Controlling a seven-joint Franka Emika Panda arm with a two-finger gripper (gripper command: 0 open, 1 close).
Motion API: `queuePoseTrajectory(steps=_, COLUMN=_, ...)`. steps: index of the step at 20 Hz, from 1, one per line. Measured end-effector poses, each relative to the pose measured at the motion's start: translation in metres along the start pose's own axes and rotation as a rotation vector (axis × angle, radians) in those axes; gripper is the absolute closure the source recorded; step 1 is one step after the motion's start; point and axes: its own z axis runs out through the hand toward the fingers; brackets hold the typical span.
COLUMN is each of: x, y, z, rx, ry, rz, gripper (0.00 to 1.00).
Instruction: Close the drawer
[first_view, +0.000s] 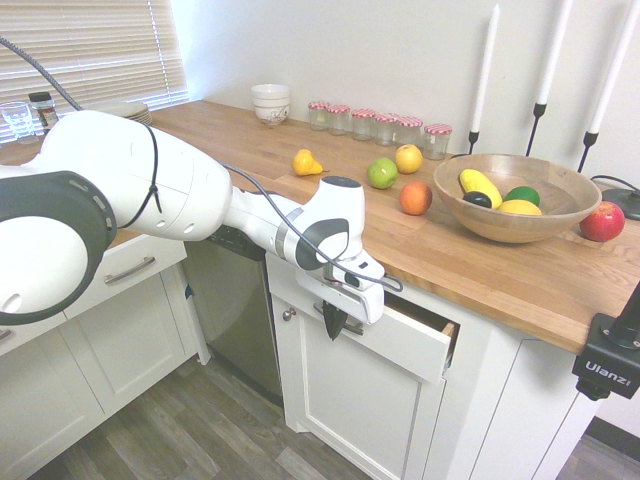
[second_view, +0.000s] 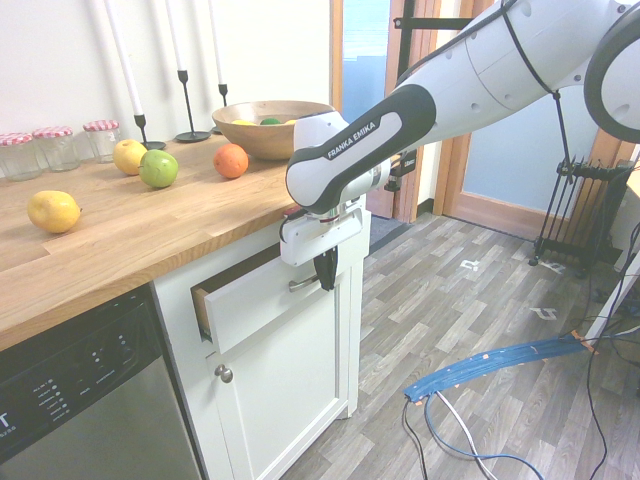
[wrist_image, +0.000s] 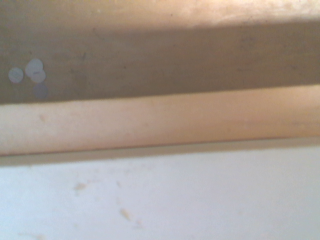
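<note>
My gripper (second_view: 326, 272) hangs pointing down, jaws pressed together, holding nothing, just in front of the drawer (second_view: 262, 296) front at its handle. The drawer stands partly open beneath the wooden countertop (second_view: 130, 235); beyond, a fruit bowl (second_view: 268, 128)

The drawer (second_view: 262, 295) stands partly pulled out under the front edge of the wooden counter (second_view: 130, 245), its white front tilted out above a white cabinet door (second_view: 285, 390). The gripper (second_view: 326, 272) points straight down with its dark fingers pressed together, right in front of the drawer's silver handle (second_view: 303, 284). On the counter sit a yellow pear well back from the front edge, a green apple (second_view: 158, 168), an orange (second_view: 230, 160) and a wooden bowl (second_view: 268, 127) at the far corner.
</note>
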Motion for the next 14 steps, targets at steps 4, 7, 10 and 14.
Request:
queuePoseTrajectory(steps=4, x=-0.007, y=-0.001, z=0.005, rx=0.030, ry=0.012, rz=0.009, gripper=0.00)
queuePoseTrajectory(steps=7, x=-0.024, y=0.001, z=0.008, rx=0.044, ry=0.014, rz=0.002, gripper=0.00)
queuePoseTrajectory(steps=10, x=-0.036, y=0.012, z=-0.008, rx=0.054, ry=0.017, rz=0.005, gripper=0.00)
queuePoseTrajectory(steps=14, x=-0.049, y=0.036, z=-0.031, rx=0.064, ry=0.017, rz=0.021, gripper=0.00)
